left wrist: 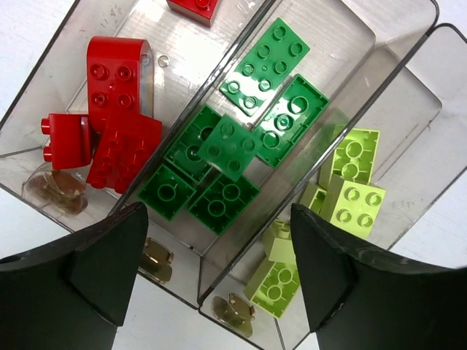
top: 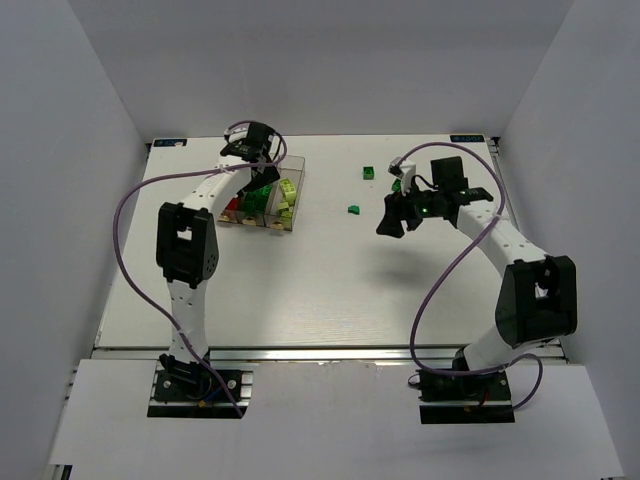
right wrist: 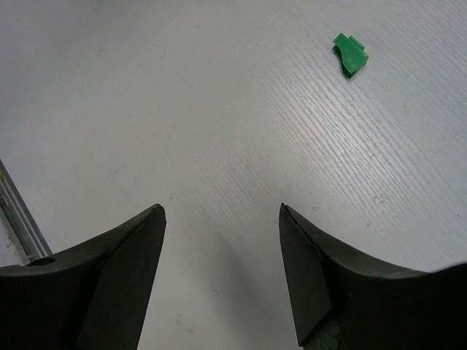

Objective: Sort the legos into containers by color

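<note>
Left wrist shows green legos (left wrist: 263, 67) lying in the middle container (left wrist: 337, 49).

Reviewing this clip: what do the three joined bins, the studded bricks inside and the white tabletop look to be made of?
Three joined rectangular bins: clear, slightly smoky rigid plastic, apparently; the contents show through glossy walls. Small studded bricks in red, green and yellow-green: opaque moulded plastic, faint sheen on studs. White tabletop: matt, with fine grain lines, perhaps painted or laminated wood.

We are finding a red brick (left wrist: 193, 9) cut off by the left wrist view's top edge; overhead, the left arm (top: 215, 188) is hiding part of the containers (top: 299, 175).
</note>
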